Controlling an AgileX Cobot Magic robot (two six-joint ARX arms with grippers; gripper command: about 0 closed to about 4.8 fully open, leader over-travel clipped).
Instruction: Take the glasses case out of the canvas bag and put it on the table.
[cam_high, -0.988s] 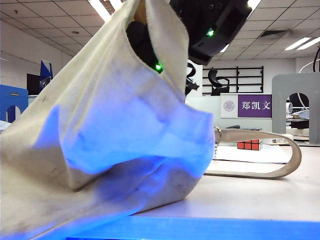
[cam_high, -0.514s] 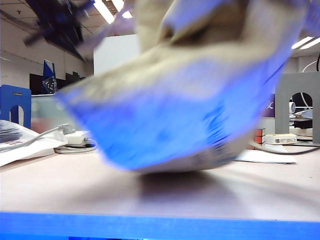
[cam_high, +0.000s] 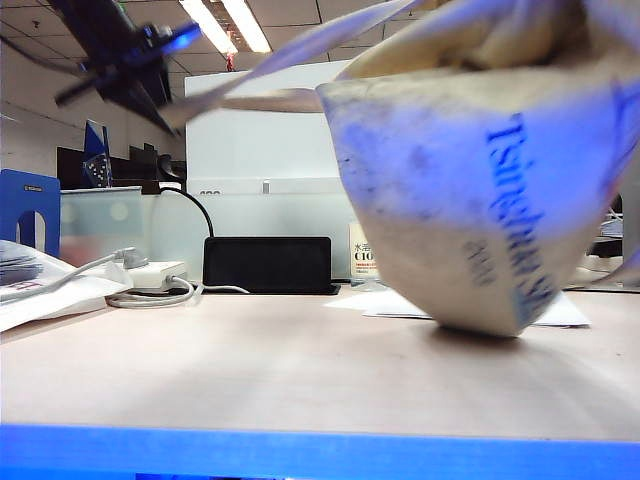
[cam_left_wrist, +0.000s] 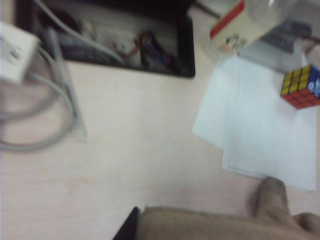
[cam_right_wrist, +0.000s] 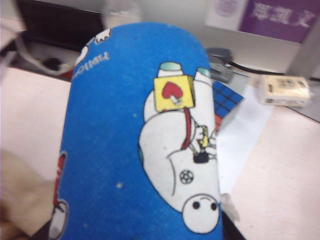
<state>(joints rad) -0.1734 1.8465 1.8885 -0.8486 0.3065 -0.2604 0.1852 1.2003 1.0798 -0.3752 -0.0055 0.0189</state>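
Observation:
The blue glasses case (cam_right_wrist: 135, 135) with white cartoon figures fills the right wrist view, above the table (cam_right_wrist: 280, 170). My right gripper (cam_right_wrist: 135, 232) is shut on it, with dark fingers (cam_right_wrist: 229, 227) at its sides. In the exterior view the case and the right gripper are hidden. The cream canvas bag (cam_high: 470, 190) hangs at the right of the exterior view, its bottom corner on the table (cam_high: 250, 360). Its strap stretches left to my left gripper (cam_high: 165, 108), which is high up and shut on the strap. In the left wrist view the bag cloth (cam_left_wrist: 210, 225) lies against the left gripper (cam_left_wrist: 137, 224).
A black box (cam_high: 267, 265), a white adapter with cables (cam_high: 150, 275) and stacked papers (cam_high: 40, 290) line the back left. White sheets (cam_left_wrist: 260, 130) and a Rubik's cube (cam_left_wrist: 301, 86) lie near the bag. A cream box (cam_right_wrist: 282, 90) sits further back.
The bag has swung from the left to the right of the exterior view. The left arm now holds its strap high at the upper left.

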